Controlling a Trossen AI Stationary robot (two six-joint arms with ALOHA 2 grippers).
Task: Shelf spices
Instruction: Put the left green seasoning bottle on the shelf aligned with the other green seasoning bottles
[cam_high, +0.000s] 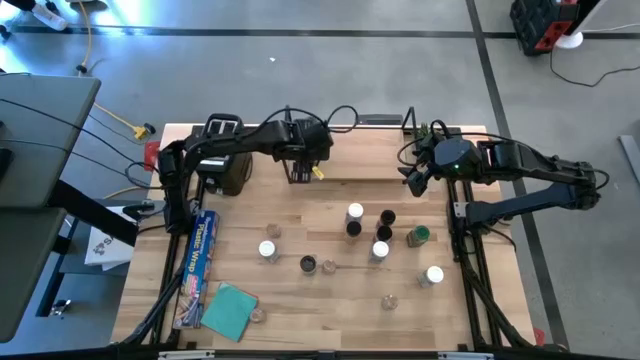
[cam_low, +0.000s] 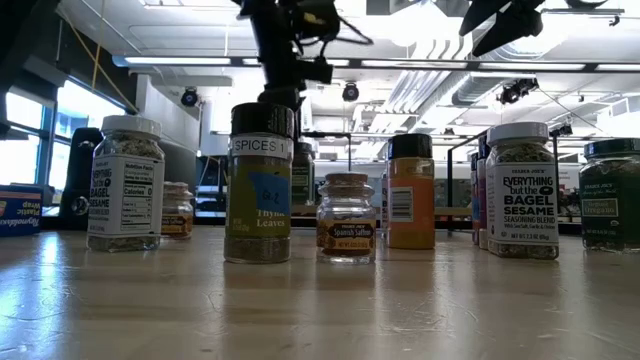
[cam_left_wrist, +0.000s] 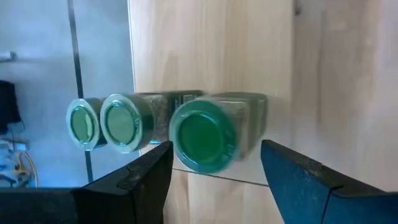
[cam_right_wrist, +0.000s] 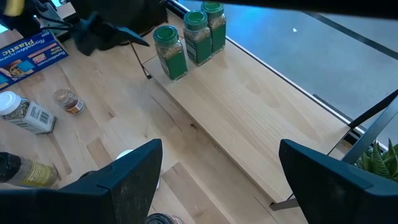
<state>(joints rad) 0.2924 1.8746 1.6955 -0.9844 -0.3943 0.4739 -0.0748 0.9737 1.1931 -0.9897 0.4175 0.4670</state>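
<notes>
Both wrist views show three green-top jars (cam_right_wrist: 189, 38) on shelf (cam_right_wrist: 261, 118); left gripper (cam_left_wrist: 214, 168) jaws apart around nearest; right gripper (cam_right_wrist: 217, 180) jaws apart, empty

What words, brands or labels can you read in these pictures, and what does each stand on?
"SPICES" and "Thyme Leaves": black-lidded jar.
"EVERYTHING but the BAGEL SESAME SEASONING BLEND": white-lidded jar.
"BAGEL", with the rest of the label cut off by the curve: the white-lidded jar on the left.
"Spanish Saffron": small jar.
"Plastic Wrap": blue box.
All other labels are too small or blurred to read.
</notes>
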